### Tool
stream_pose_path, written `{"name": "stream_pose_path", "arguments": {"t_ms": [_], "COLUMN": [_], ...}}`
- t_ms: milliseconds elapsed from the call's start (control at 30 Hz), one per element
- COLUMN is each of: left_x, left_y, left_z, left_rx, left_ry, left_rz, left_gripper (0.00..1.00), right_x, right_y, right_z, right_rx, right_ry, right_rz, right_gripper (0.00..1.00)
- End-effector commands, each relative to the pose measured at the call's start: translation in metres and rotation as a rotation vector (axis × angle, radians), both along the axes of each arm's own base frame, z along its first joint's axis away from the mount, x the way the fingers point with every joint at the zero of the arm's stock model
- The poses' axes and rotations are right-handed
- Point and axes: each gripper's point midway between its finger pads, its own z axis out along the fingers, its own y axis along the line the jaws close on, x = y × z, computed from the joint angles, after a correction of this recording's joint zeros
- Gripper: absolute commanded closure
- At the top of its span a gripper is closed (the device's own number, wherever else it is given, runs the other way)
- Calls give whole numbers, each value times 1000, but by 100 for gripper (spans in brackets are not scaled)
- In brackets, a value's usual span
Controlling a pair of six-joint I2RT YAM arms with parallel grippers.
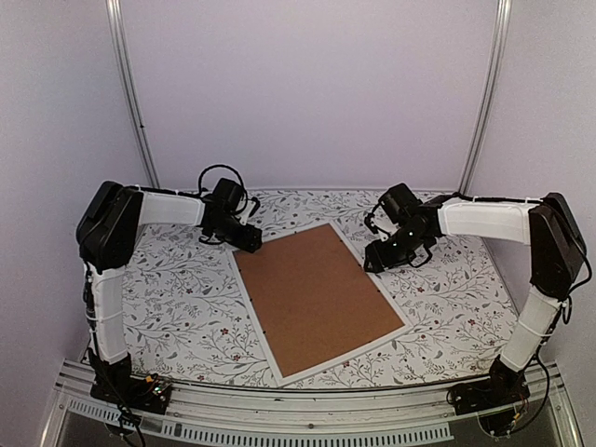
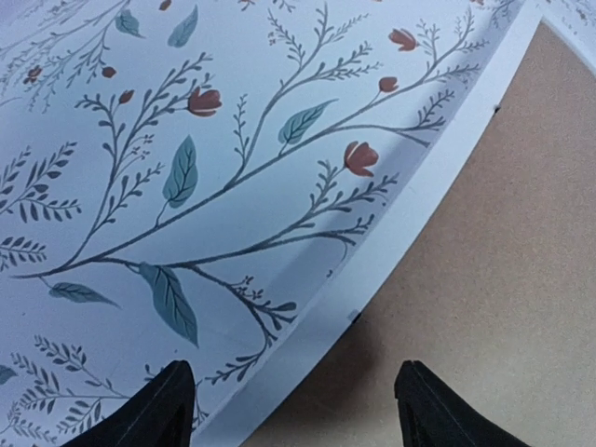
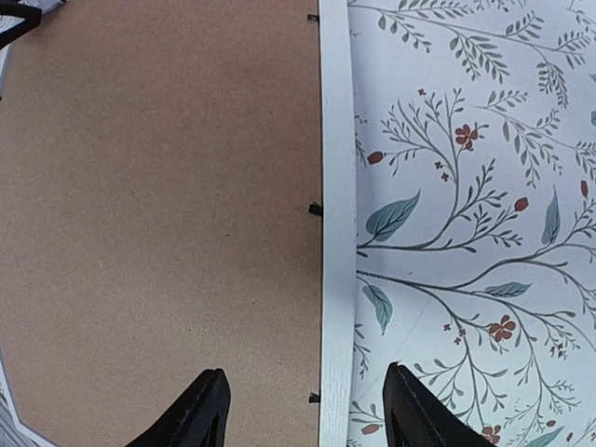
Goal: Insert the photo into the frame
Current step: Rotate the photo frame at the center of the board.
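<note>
The frame [image 3: 337,186] lies flat in the middle of the counter [image 1: 177,279], which has a cloth with leaves and small red flowers on it. The frame is turned a bit, so one corner points to the back and one to the front. A brown board [image 1: 317,298] fills the frame, and only a thin white rim shows around it. The photo is out of sight. The left end effector [image 1: 250,242] is down low at the frame's back left corner. In the left wrist view its two black fingers [image 2: 168,405] are spread wide and grip nothing. One finger is over the cloth and the other is over the brown board, with the white rim between them. The right end effector [image 1: 374,261] is low by the frame's right side. It is released too. In the right wrist view one finger [image 3: 200,410] is over the brown board and the other is over the cloth, with the white rim between them. Small black clips [image 3: 314,209] sit along the inside of that rim. I cannot tell if any finger touches the frame.
</note>
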Motion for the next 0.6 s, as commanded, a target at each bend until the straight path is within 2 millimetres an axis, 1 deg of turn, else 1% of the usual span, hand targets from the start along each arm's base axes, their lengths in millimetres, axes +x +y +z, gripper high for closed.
{"name": "stream_pose_path", "arguments": {"t_ms": [0,133,267,333,433,500,567], "left_x": [1,0,-2,-5,-15,-21,-28], "left_y": [-9,-10,-3,3,13,19,28], "left_z": [-22,-37,-42,-43,-48,-50,-52], "left_rx": [23,32,45,51,45,33,41], "left_ry": [55,88,95,95,109,123,130], "left_rz": [-70,-73,-36,-10,37,72,111], "left_gripper": [24,29,36,45,64,70,73], "right_x": [-14,-19,-20,-21,-21,-21,-22], "right_y": [-3,-6,-6,-6,-8,-9,-11], "right_z": [-1,-4,-6,-7,-9,-11,-13], "right_rx": [27,29,37,33,29,28,34], "right_ry": [35,48,54,58,59,66,78], "right_rz": [-12,-18,-20,-24,-33,-46,-63], "right_gripper": [41,41,41,42,42,42,42]}}
